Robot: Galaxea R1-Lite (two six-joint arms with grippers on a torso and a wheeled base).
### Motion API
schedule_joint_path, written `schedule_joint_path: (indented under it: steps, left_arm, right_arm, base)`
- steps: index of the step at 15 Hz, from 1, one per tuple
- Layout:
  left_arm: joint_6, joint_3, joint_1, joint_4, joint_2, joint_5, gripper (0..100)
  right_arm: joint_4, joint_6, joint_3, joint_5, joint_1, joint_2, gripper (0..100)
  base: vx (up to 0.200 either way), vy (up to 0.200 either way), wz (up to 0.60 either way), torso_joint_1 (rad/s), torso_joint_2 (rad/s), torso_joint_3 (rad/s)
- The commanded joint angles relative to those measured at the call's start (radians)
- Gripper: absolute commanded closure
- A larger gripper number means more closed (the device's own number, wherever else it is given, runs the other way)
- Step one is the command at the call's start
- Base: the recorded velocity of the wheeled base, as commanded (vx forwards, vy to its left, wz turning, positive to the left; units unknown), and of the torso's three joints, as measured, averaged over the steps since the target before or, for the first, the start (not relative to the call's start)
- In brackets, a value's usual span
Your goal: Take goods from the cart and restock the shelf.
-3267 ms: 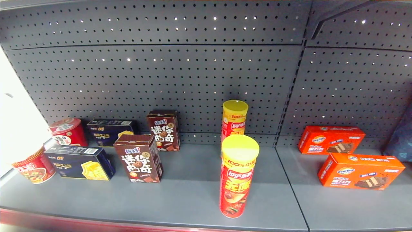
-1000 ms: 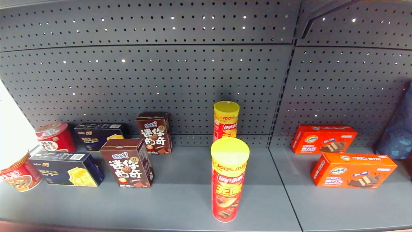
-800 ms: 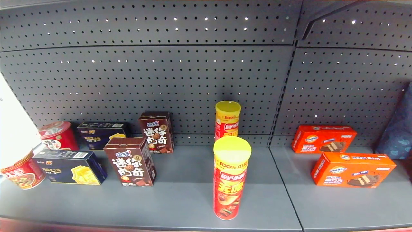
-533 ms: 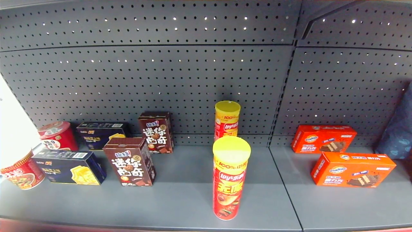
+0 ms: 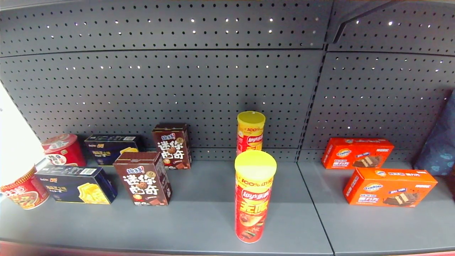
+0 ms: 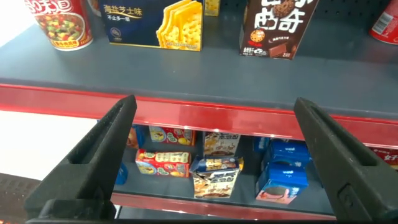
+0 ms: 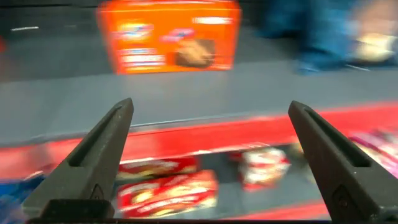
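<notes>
The grey shelf [image 5: 199, 220] holds two tall red chip cans with yellow lids [image 5: 254, 199], two brown cookie boxes [image 5: 144, 179], two navy cracker boxes [image 5: 76, 185], two red noodle cups [image 5: 23, 190] and two orange boxes [image 5: 389, 186]. My left gripper [image 6: 214, 102] hangs open and empty in front of the shelf's red front edge [image 6: 205, 115], below a brown cookie box [image 6: 277, 28] and a navy box [image 6: 155, 25]. My right gripper [image 7: 210, 106] is open and empty too, before the red edge [image 7: 186, 140] under an orange box [image 7: 168, 34].
A perforated grey back panel [image 5: 177, 92] rises behind the goods. A lower shelf with several small packs [image 6: 214, 171] lies under the red edge. Something blue [image 5: 439, 149] leans at the far right. Bare shelf lies between the cookie boxes and the cans.
The whole head picture has shifted a little left since the earliest frame, so the camera moved. The goods on the shelf stand as they did.
</notes>
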Motion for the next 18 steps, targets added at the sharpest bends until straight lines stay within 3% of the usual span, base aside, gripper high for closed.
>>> schedule_joint_path:
  steps: [1,2,4,5,9,11,14,16,18]
  left_arm:
    - [-0.002,0.001,0.0,0.0,0.001,0.0,0]
    - [-0.002,0.001,0.0,0.0,0.001,0.0,0]
    - [-0.005,0.0,0.0,0.0,0.003,-0.002,0]
    - [-0.005,0.0,0.0,0.002,0.003,-0.002,0]
    - [-0.009,0.0,0.0,0.002,0.003,-0.002,0]
    - [-0.025,0.0,-0.002,0.002,0.003,0.001,0]
    - [-0.019,0.001,0.0,0.0,0.003,-0.032,0]
    - [0.01,0.004,0.0,-0.014,0.003,-0.052,0]
    - [0.067,0.027,0.0,-0.072,0.001,-0.15,0]
  right_arm:
    - [-0.002,-0.003,0.001,-0.018,0.001,0.003,0]
    - [-0.002,-0.003,0.001,-0.004,0.002,0.001,0]
    - [0.023,-0.006,0.001,0.241,0.005,0.001,0]
    - [0.063,-0.032,-0.002,0.256,0.013,0.001,0]
    - [0.064,0.017,0.001,0.213,0.087,-0.079,0]
    - [0.064,0.019,0.001,0.207,0.09,-0.088,0]
    - [0.057,0.019,0.001,0.207,0.09,-0.088,0]
    - [0.058,0.019,0.001,0.207,0.09,-0.088,0]
    - [0.058,0.019,0.001,0.207,0.09,-0.088,0]
  base:
    - [0.0,0.0,0.0,0.0,0.0,0.0]
    - [0.0,0.0,0.0,0.0,0.0,0.0]
    - [0.0,0.0,0.0,0.0,0.0,0.0]
    - [0.0,0.0,0.0,0.0,0.0,0.0]
    - [0.0,0.0,0.0,0.0,0.0,0.0]
    - [0.0,0.0,0.0,0.0,0.0,0.0]
    - [0.0,0.0,0.0,0.0,0.0,0.0]
    - [0.0,0.0,0.0,0.0,0.0,0.0]
    - [0.0,0.0,0.0,0.0,0.0,0.0]
